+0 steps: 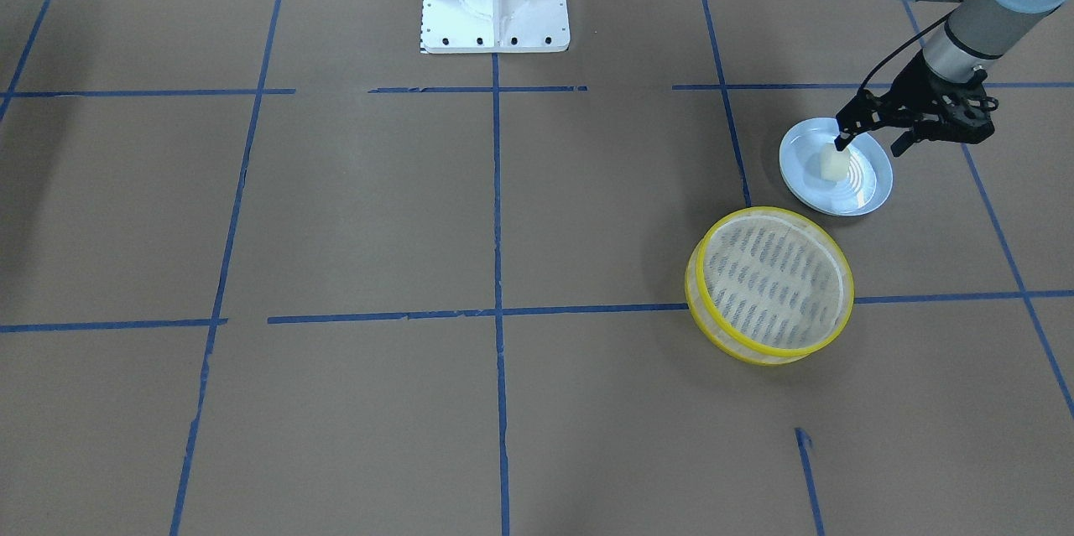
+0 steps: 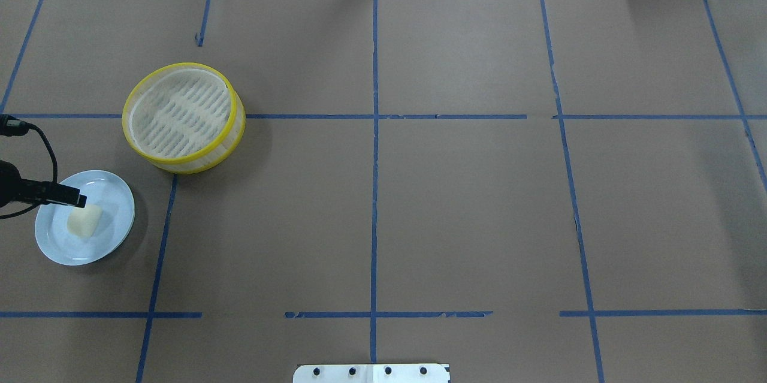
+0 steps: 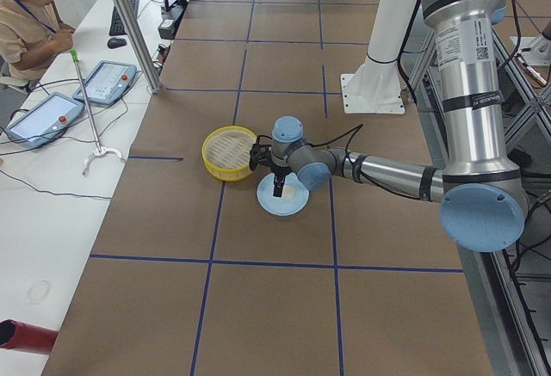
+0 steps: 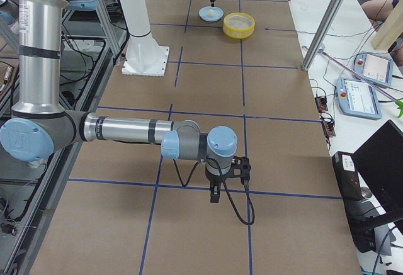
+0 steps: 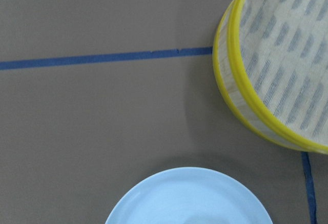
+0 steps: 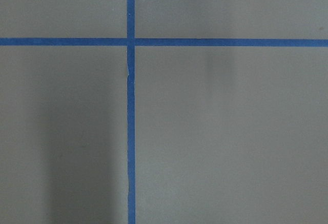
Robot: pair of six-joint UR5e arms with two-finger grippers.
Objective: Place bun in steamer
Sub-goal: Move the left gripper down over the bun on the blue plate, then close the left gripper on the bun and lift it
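On plate [image 1: 869,185], bun [image 1: 833,163]; arm label [image 3: 469,42] perhaps QR

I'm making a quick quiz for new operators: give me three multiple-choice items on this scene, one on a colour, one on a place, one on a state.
1. The steamer has rims that are: A yellow, B red, C green.
2. The bun lies: A in the steamer, B on the blue plate, C in a bowl.
3. The steamer is: A empty, B lidded, C overturned.
Answers: 1 A, both rims show bright yellow; 2 B, the bun sits on the blue plate; 3 A, only its slatted floor shows.
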